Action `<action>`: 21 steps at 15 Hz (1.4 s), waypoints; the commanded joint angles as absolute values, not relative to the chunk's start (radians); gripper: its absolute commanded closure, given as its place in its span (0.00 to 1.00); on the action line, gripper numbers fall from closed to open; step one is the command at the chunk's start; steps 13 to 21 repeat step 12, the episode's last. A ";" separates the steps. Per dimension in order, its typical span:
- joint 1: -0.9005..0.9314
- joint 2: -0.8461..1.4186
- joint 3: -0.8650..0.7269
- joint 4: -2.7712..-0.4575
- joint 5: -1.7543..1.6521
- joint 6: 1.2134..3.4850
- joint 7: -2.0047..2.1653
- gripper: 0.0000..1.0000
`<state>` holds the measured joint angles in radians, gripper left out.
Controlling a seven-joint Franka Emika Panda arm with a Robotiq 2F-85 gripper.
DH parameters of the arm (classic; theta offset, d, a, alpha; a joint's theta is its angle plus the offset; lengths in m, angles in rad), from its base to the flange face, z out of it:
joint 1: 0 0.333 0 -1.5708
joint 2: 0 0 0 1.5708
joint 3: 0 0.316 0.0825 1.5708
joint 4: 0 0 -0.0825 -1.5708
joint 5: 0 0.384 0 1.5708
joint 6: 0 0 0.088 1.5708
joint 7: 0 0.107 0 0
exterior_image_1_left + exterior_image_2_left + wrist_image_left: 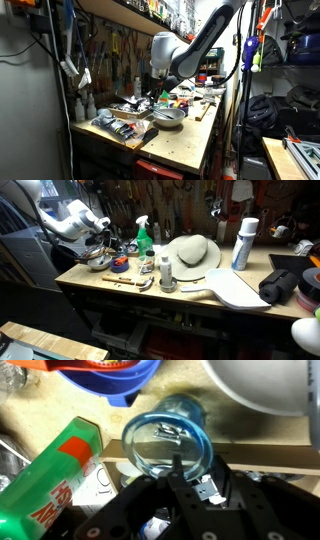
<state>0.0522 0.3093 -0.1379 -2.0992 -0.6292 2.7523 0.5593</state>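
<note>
In the wrist view a clear blue-tinted cup [165, 442] is seen from above, close under the camera. My gripper [192, 475] has one finger inside the cup's rim and the other outside it, and it is opening. In both exterior views the gripper [160, 95] [106, 242] hangs low over the cluttered end of the wooden workbench [190, 140], beside a metal bowl [168, 116] [97, 262]. The cup itself is too small to make out there.
A green spray bottle stands beside the cup. An orange and blue bowl [110, 380] and a metal bowl [270, 385] sit beyond it. Further along the bench stand a straw hat [194, 253] and a white can [243, 242].
</note>
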 commanded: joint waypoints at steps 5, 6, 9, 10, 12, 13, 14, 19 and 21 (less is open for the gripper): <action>0.028 0.109 -0.094 -2.217 -0.345 2.886 0.323 0.01; 0.021 0.085 -0.085 -2.240 -0.307 2.933 0.280 0.00; 0.002 -0.005 -0.069 -2.340 -0.220 3.090 0.196 0.00; 0.003 -0.025 -0.064 -2.363 -0.183 3.114 0.168 0.00; 0.019 0.027 -0.085 -2.297 -0.226 3.086 0.207 0.00; 0.019 0.027 -0.085 -2.297 -0.226 3.086 0.207 0.00; 0.019 0.027 -0.085 -2.297 -0.226 3.086 0.207 0.00; 0.019 0.027 -0.085 -2.297 -0.226 3.086 0.207 0.00; 0.019 0.027 -0.085 -2.297 -0.226 3.086 0.207 0.00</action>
